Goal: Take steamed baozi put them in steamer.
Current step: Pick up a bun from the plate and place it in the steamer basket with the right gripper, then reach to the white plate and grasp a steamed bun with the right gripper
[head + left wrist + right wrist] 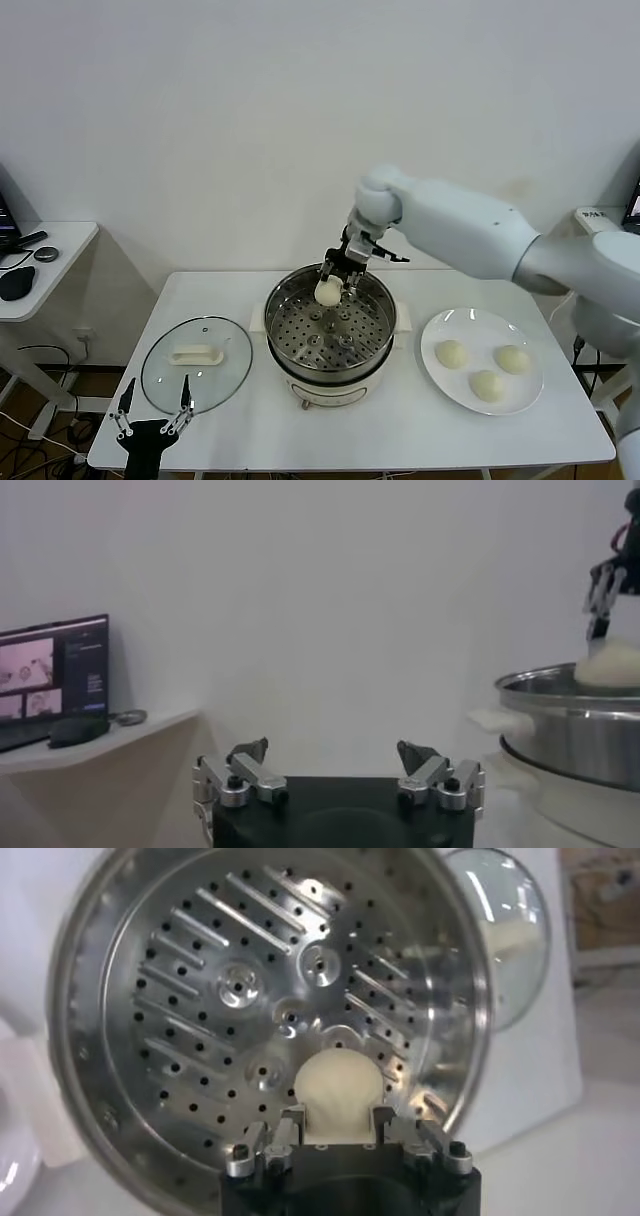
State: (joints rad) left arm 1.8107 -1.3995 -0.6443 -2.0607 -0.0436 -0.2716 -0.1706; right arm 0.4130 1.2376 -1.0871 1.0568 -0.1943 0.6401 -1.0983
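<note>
- The right gripper [331, 283] hangs over the far side of the round shiny stainless-steel steamer [380, 331], its fingers clamped on one smooth cream-white steamed baozi [328, 292].
- From the right wrist camera that held bun [340, 1088] sits squeezed between the two fingers [289, 1131], above the perforated steel tray [230, 978]; whether it touches the tray I cannot tell.
- The steamer stands on its white base at the middle of the white table [250, 420].
- Three more cream-white round buns [485, 384] lie on a flat white plate [435, 375] just beside the steamer, on the robot's right.
- A round glass lid with a white handle [196, 355] lies flat on the table on the steamer's other side.
- The left gripper [153, 409] waits raised at the near table edge, close to the lid, with its fingers spread wide apart and nothing between them.
- A white side table [60, 250] with dark items on it stands well off on the left.
</note>
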